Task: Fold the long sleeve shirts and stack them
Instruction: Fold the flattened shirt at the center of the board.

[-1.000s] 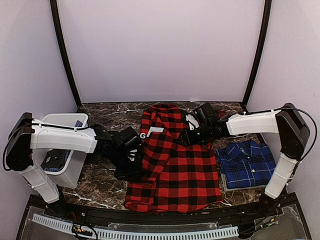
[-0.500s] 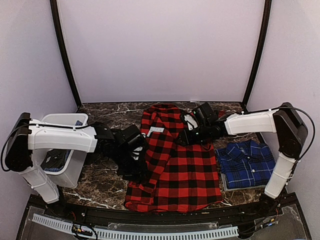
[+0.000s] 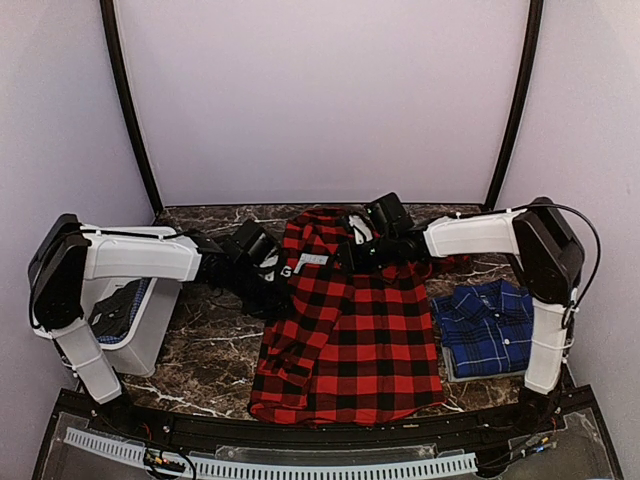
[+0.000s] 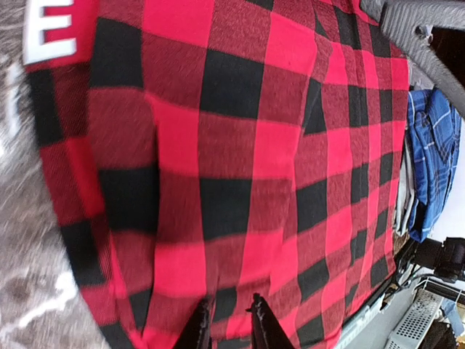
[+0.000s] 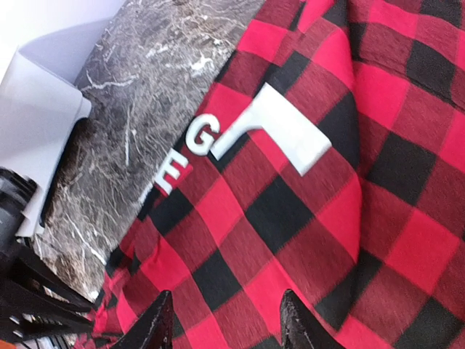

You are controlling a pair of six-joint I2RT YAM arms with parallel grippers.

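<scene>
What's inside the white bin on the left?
Blue-patterned cloth and something dark show inside the white bin. The left arm crosses over its opening, hiding the rest of the contents.

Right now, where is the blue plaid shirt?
In the top view, the folded blue-and-navy plaid shirt lies on the dark marble table, right side, beside the spread red-and-black checked shirt.

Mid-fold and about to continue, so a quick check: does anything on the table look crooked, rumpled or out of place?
Nothing spilled or damaged. The red-and-black shirt lies slightly askew, its left edge bunched into an uneven fold; the blue shirt sits neatly folded on the right.
</scene>
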